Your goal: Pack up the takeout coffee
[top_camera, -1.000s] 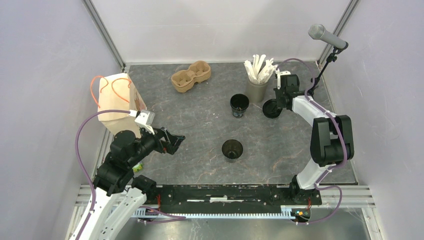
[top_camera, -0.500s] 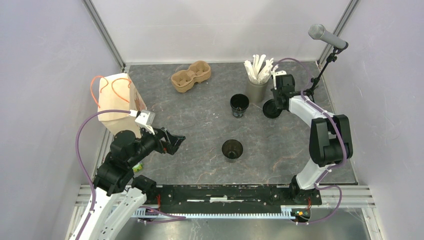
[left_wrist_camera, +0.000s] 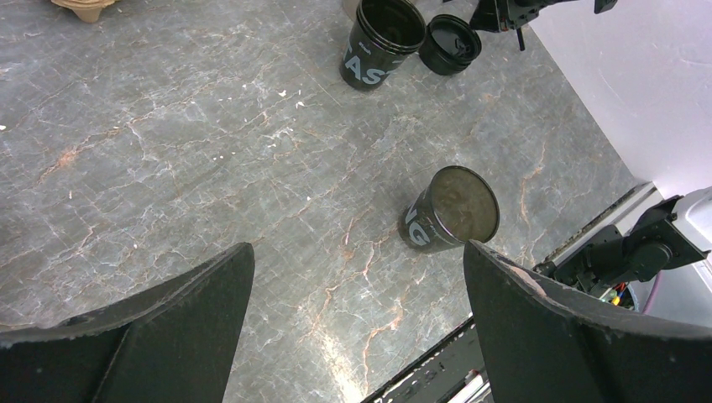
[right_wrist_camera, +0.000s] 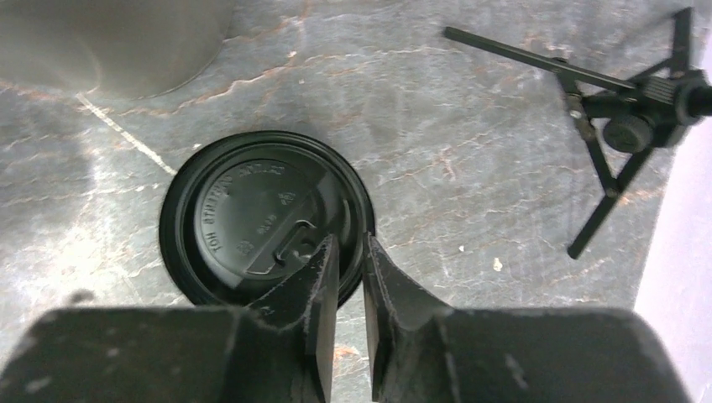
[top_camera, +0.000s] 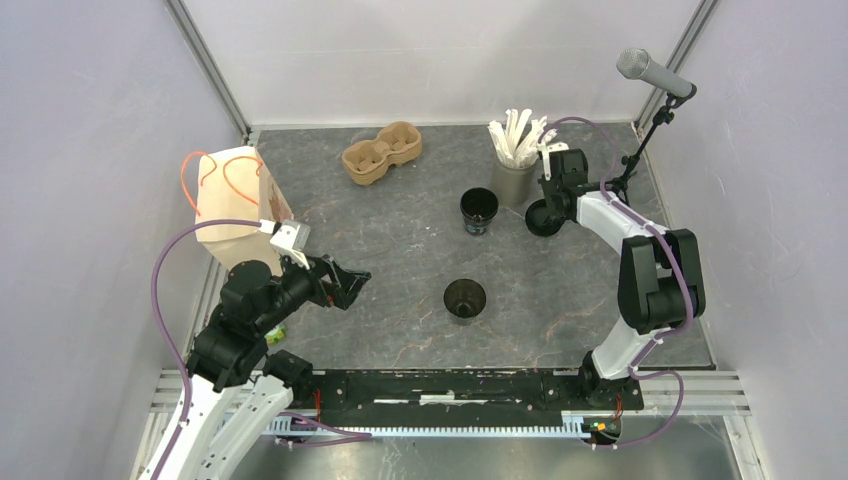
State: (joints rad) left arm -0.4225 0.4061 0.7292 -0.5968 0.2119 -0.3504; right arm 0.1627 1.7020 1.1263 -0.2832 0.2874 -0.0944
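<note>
two black cups stand open on the marble table [top_camera: 400, 250] in the top view: the takeout coffee [top_camera: 465, 298] upright near the middle, and a second cup [top_camera: 479, 211] beyond it. the black lid [top_camera: 541, 220] lies flat off to the right of that second cup, just beside the grey cup of white sticks [top_camera: 514, 170], and the right gripper [top_camera: 549, 206] is at its edge. the left gripper [top_camera: 352, 283] hangs left of the coffee, jaws wide apart and holding nothing, and looks about as near to the cup as the right one. from the left wrist, the takeout coffee [left_wrist_camera: 449, 210] shows a brown fill and no lid; it lies ahead of the left gripper [left_wrist_camera: 358, 248], toward its right finger, long axis vertical, with the second cup [left_wrist_camera: 382, 38] and the black lid [left_wrist_camera: 451, 44] far beyond. from the right wrist, the black lid [right_wrist_camera: 260, 218] sits top side up, and the right gripper [right_wrist_camera: 351, 248] has its fingers [right_wrist_camera: 319, 285] a narrow slit apart at the lid's rim; whether they pinch the rim cannot be told. a microphone stand [right_wrist_camera: 621, 126] foot is near. the lid probably has to travel near and left to reach the coffee, and the right arm is placed for that.
</note>
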